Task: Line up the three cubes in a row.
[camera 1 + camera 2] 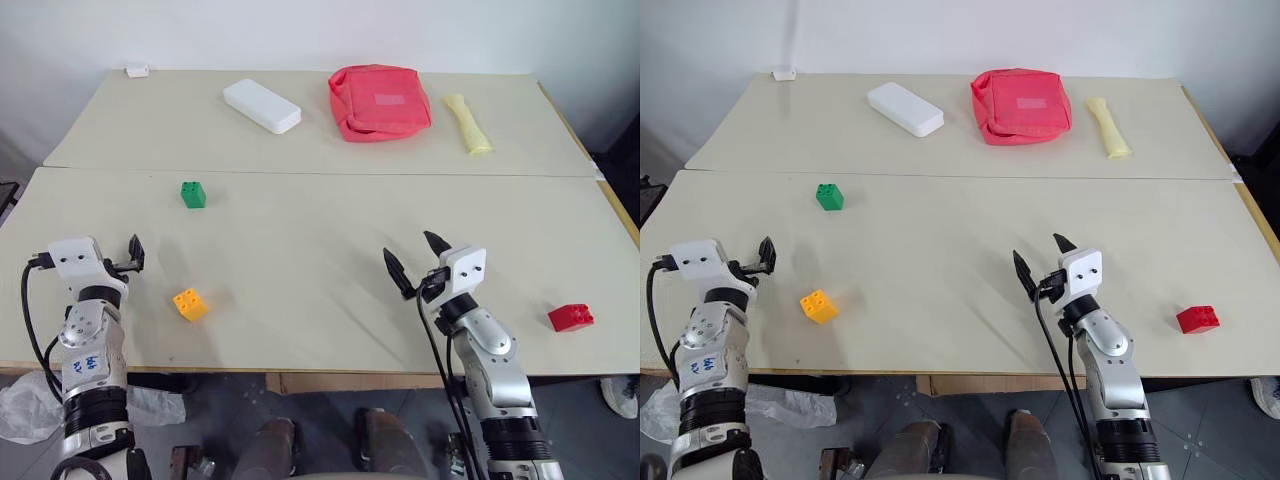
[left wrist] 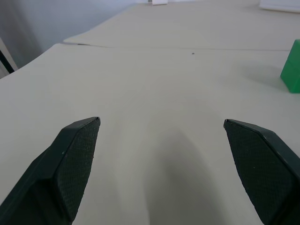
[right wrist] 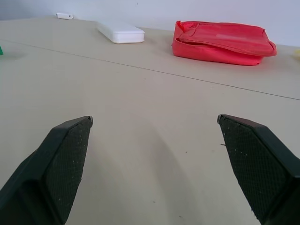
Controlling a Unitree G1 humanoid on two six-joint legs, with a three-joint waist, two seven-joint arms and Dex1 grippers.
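Left eye view has the left claw (image 1: 134, 255) spread wide and empty above the bench (image 1: 300, 250), near its left front edge; the right claw (image 1: 412, 262) is likewise released, holding nothing, over the middle front of the bench. Nearest the left claw sits the orange-yellow brick (image 1: 190, 304), just in front and to its right. The green brick (image 1: 193, 194) stands farther back on the left side. The red brick (image 1: 570, 318) lies well apart, near the right front edge, beyond the right claw. So the three are scattered, no row yet.

These studded plastic bricks look light, rigid and smooth-walled, so they should not deform but may skid or twist if pinched off-centre. The best hold is probably across two flat opposite side walls, low on the body and below the studs, with the fingers square to the faces.

At the back lie a white box (image 1: 261, 105), a red pouch (image 1: 379, 102) and a pale yellow item (image 1: 468, 124).
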